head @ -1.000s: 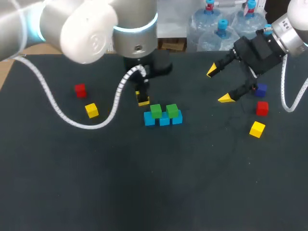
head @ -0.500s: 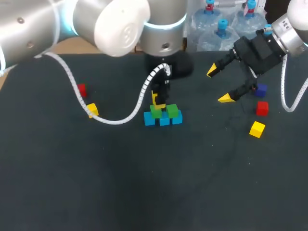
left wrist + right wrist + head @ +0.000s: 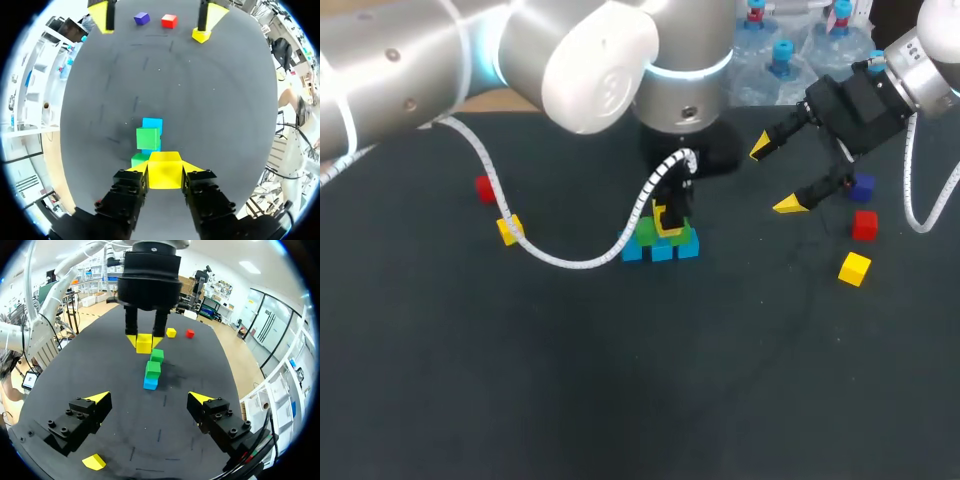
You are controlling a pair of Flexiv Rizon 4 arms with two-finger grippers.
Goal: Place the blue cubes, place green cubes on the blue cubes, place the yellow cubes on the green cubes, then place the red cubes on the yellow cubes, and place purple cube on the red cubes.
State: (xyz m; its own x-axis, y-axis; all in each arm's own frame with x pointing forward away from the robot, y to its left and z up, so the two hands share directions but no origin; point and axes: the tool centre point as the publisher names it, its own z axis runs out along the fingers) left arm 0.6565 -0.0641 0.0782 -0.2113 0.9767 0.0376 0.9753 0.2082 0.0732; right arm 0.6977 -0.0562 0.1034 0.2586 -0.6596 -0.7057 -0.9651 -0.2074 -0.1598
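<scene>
Yellow cube (image 3: pixel 164 170) sits clamped between my left fingers (image 3: pixel 196 168), both tips pressing its sides, right over the two green cubes (image 3: pixel 148 139) in the middle of the head view; I cannot tell whether it touches them. I judge it is held over their seam so it bridges both, just as they straddle the row of blue cubes (image 3: pixel 661 251) beneath. My right fingers (image 3: pixel 788 205) stand spread wide with nothing between them, at the upper right, clear of the stack and near the purple cube (image 3: pixel 862 186), red cube (image 3: pixel 864 225) and spare yellow cube (image 3: pixel 855 268). Another red cube (image 3: pixel 485 187) and another yellow cube (image 3: pixel 510 229) lie at left on the counter (image 3: pixel 620 380).
</scene>
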